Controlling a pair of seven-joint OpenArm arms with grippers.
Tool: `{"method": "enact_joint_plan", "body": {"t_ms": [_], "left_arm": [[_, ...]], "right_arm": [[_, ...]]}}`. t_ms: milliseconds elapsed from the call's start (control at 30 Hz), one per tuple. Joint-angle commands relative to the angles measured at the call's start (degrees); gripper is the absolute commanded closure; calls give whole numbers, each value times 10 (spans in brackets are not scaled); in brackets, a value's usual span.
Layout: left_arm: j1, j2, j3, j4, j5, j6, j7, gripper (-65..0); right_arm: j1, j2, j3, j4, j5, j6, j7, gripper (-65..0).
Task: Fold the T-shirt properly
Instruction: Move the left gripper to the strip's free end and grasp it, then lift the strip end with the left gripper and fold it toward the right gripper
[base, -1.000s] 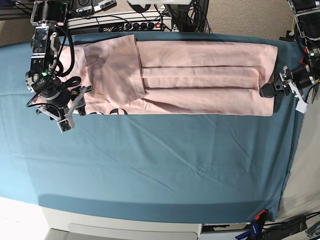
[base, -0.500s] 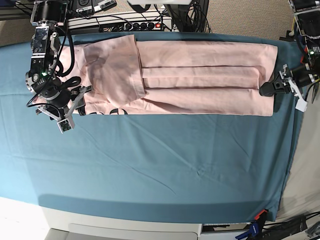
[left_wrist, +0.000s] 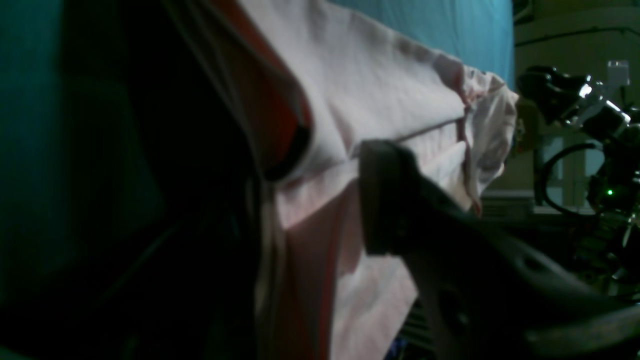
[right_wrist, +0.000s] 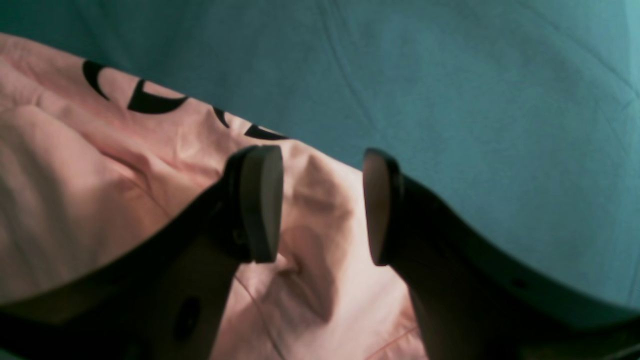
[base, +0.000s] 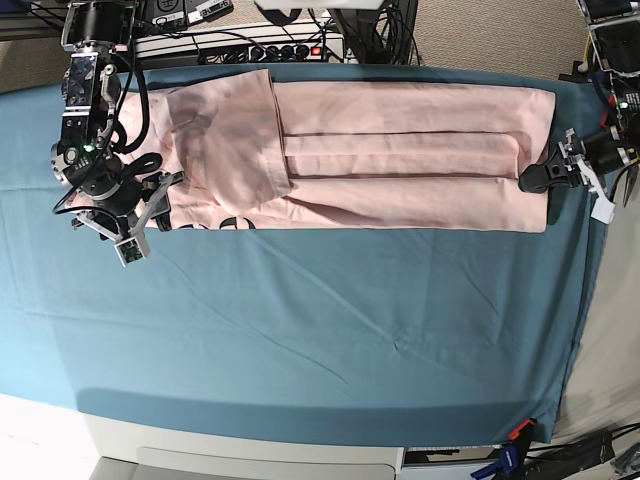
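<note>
The pale pink T-shirt (base: 400, 150) lies folded into a long strip across the far part of the teal cloth, with one end doubled over at the left. Black lettering (base: 232, 222) peeks out at its near left edge. My right gripper (base: 150, 205) hovers open over that lettered corner (right_wrist: 165, 130); in its wrist view the gripper (right_wrist: 320, 205) has nothing between its pads. My left gripper (base: 535, 180) is at the shirt's right end. In the dim left wrist view the gripper (left_wrist: 325, 200) has its jaws apart, with the shirt's edge (left_wrist: 390, 90) lying between them.
The teal table cloth (base: 320, 320) covers the whole table. A power strip (base: 270, 48) and cables sit just beyond the far edge. The table's right edge (base: 590, 250) runs close beside my left gripper. Clips (base: 515, 432) hold the cloth's near right corner.
</note>
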Motion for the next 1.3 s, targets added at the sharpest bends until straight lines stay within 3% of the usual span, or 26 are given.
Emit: {"method": "enact_joint_plan", "body": {"t_ms": [0, 200, 433, 700, 1100, 1267], "left_arm": [[13, 26, 12, -7, 6, 20, 43, -264], [19, 26, 12, -7, 6, 20, 43, -248], [19, 28, 12, -7, 6, 5, 42, 0], [19, 28, 12, -4, 6, 7, 44, 0], [19, 29, 14, 199, 11, -4, 61, 0], [19, 30, 60, 280, 39, -4, 47, 0]], "right_arm": [[8, 8, 5, 9, 4, -3, 13, -267], [8, 8, 5, 9, 4, -3, 13, -267], [8, 8, 5, 9, 4, -3, 13, -267], [8, 8, 5, 9, -6, -7, 11, -267], [8, 7, 5, 9, -176, -113, 7, -267], [8, -21, 39, 9, -211, -138, 7, -267]]}}
